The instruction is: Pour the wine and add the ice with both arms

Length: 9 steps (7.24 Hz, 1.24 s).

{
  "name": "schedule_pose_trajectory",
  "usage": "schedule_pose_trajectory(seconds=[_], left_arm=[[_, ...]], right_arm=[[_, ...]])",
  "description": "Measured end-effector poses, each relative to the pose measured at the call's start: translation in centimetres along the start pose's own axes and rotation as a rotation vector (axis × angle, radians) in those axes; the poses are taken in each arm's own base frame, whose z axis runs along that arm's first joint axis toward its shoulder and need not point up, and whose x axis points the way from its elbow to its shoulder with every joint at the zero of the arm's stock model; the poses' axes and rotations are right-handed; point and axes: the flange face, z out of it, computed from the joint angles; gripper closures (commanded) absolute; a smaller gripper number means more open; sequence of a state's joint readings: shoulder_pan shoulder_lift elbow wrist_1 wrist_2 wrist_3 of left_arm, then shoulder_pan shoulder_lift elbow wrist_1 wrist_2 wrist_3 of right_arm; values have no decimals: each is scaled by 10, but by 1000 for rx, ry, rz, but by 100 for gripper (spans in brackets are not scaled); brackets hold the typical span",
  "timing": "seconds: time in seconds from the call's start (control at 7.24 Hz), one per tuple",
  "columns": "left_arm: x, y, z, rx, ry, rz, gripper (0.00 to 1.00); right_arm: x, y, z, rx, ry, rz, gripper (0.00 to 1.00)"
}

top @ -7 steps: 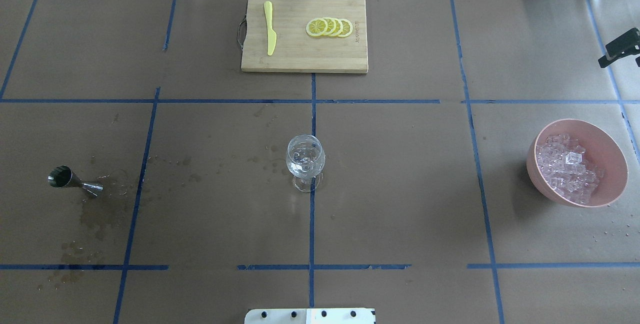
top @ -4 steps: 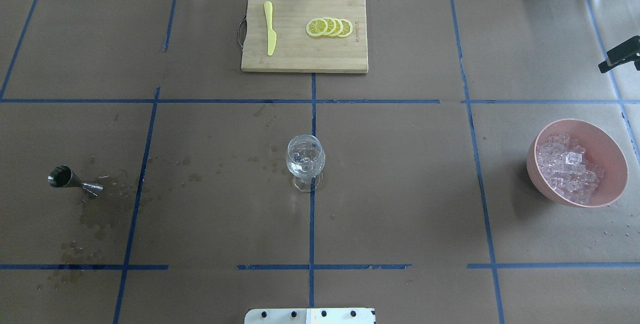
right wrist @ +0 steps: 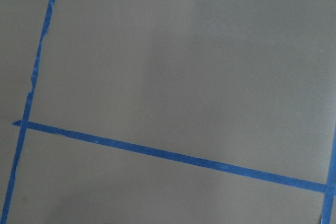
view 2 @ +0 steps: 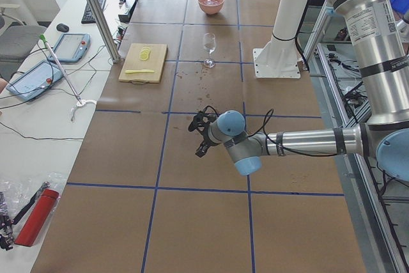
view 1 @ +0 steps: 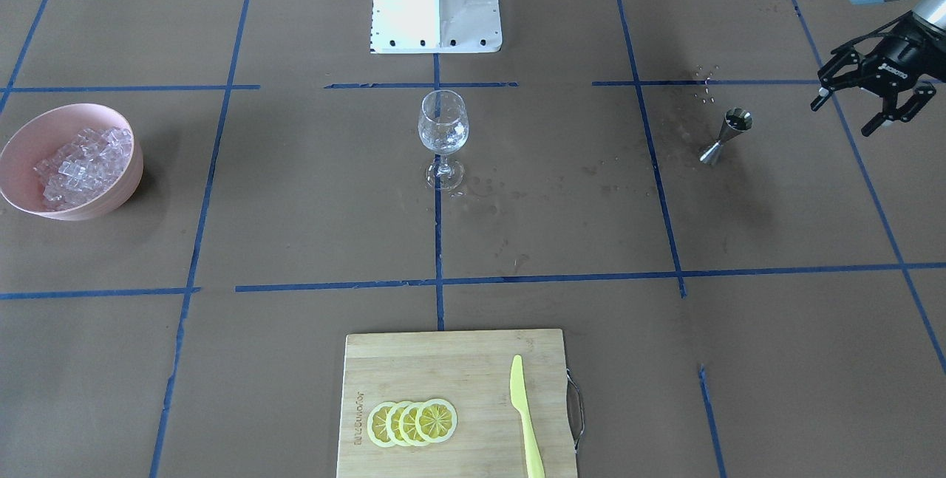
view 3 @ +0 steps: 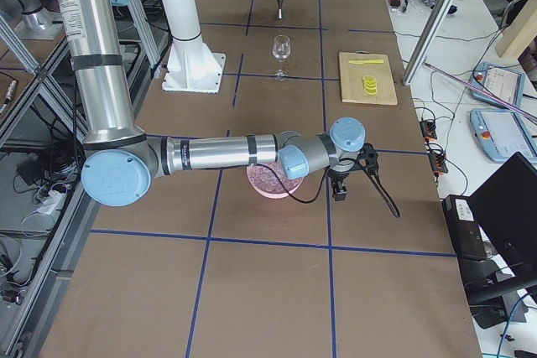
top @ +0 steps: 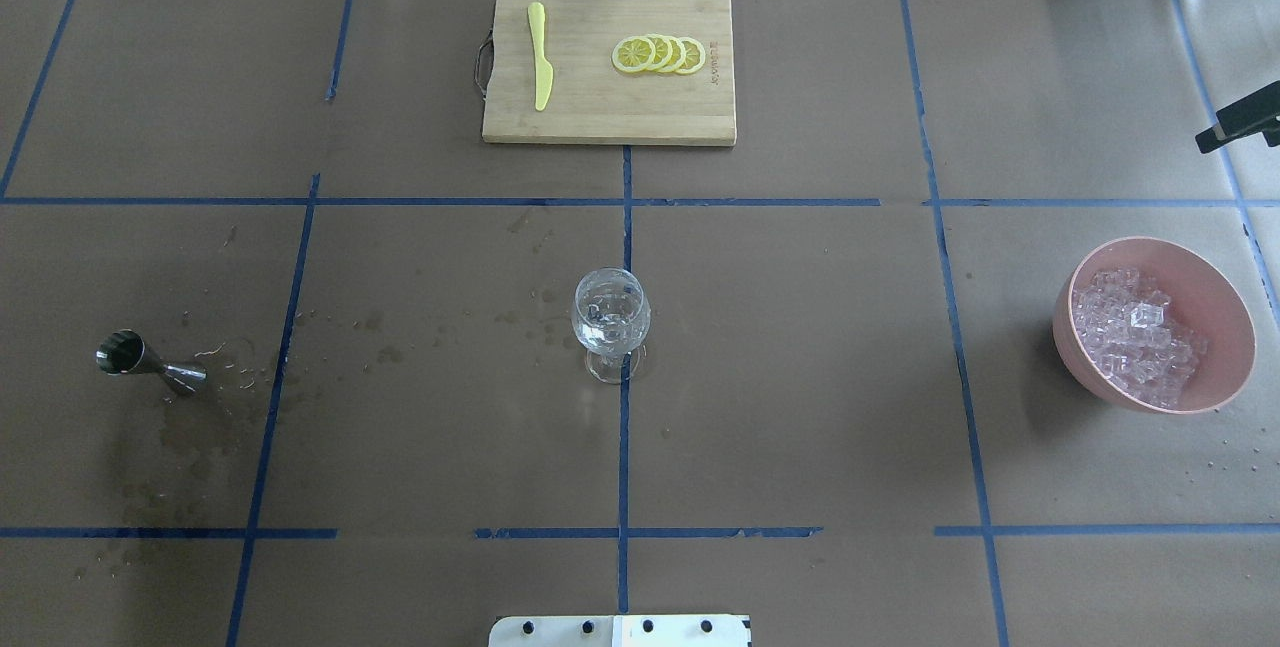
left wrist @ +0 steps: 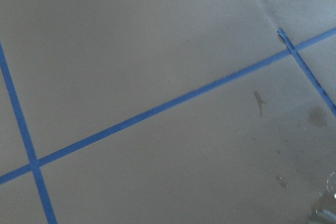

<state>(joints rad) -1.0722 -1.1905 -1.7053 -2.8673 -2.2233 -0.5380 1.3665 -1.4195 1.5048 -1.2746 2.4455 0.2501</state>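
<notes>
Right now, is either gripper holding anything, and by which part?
Nothing held. The left gripper is open and empty; the right gripper shows no object, though whether it is open is unclear.

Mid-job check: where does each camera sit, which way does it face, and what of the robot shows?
Front-facing: across the table, facing the white base, steeply down; left tool at right edge.
Overhead: behind the base, looking forward and down; right tool partly at right edge.
Exterior left: table's end, along it; left arm near.
Exterior right: opposite end; right arm near.
Left wrist: down on paper and tape; no tool shows.
Right wrist: likewise.
Front-facing and overhead share the wine glass, mirrored.
</notes>
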Motion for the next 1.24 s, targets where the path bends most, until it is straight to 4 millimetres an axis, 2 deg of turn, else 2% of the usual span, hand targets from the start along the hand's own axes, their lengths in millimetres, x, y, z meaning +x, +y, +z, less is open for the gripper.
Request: schedule_pose_trajectory(seconds=[0.14, 0.28, 0.41, 0.97, 1.1, 1.24], left_arm=[[11, 19, -6, 21, 46, 4, 2], [20, 28, -4, 32, 62, -3, 2], [29, 34, 7, 40, 54, -19, 2], [92, 61, 76, 78, 4, -189, 2], [113, 68, 91, 128, -15, -242, 2], [125, 70, 98, 185, -33, -274, 6]], right_arm=[[-3, 2, -2, 3, -4, -2, 0], [-5, 2, -4, 6, -9, -4, 0], [-7, 3, -5, 7, -13, -7, 0], [-12, 3, -8, 12, -25, -18, 0], [-15, 3, -10, 16, -26, -24, 0], [-16, 3, -11, 18, -27, -27, 0]])
